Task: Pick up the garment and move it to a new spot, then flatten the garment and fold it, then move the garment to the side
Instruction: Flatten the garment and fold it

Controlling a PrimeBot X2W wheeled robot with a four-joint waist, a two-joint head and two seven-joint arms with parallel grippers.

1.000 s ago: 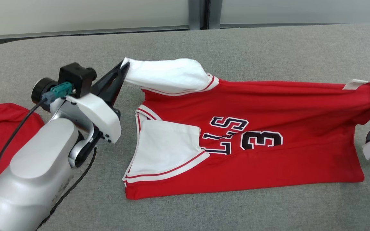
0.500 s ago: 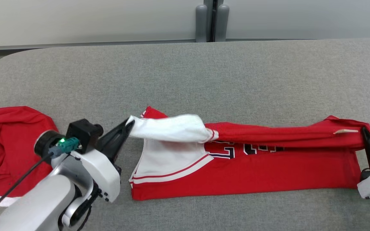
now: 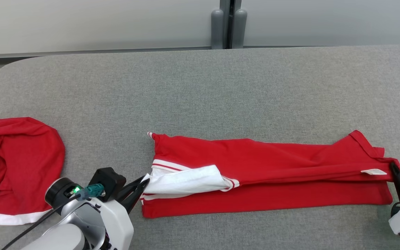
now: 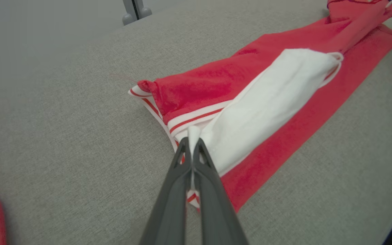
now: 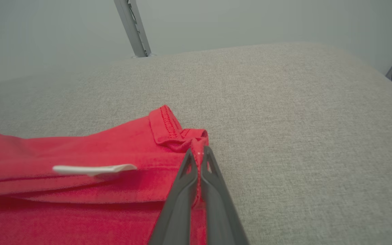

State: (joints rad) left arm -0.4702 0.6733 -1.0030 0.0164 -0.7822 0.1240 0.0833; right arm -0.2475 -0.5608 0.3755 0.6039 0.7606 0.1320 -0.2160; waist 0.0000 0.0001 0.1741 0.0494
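The garment (image 3: 276,163) is a red jersey with white sleeves, lying as a long folded band across the grey table (image 3: 200,90). My left gripper (image 3: 145,180) is shut on the white sleeve end (image 4: 267,102) at the band's left; in the left wrist view the left gripper (image 4: 192,143) pinches white cloth. My right gripper (image 3: 392,167) is shut on the red hem corner at the right end, next to a white label (image 3: 373,171). In the right wrist view the right gripper (image 5: 199,151) clamps the hem (image 5: 168,127).
A second red cloth (image 3: 12,166) with a white edge lies bunched at the table's left side. Behind the table runs a pale wall with a grey post (image 3: 226,24). Bare grey tabletop stretches beyond the jersey.
Both grippers have brought the jersey's far edge over toward me and down, covering the lettering. The raised fold now is held above the lower layer. The camera has also tilted.
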